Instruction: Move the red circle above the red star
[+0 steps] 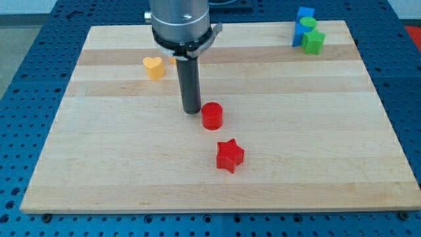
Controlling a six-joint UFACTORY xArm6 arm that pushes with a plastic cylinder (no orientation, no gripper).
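The red circle (212,116) lies on the wooden board (99,164), a little left of centre. The red star (229,156) lies just below it and slightly to the view's right, with a small gap between them. My tip (191,110) is down on the board right beside the red circle's left edge, touching it or nearly so. The rod rises straight from there to the arm's grey end at the view's top.
A yellow heart (153,67) lies at the upper left, with a small orange piece (172,60) just showing behind the rod. At the upper right corner a blue block (304,14), a green circle (307,25) and a green star (314,42) sit clustered together.
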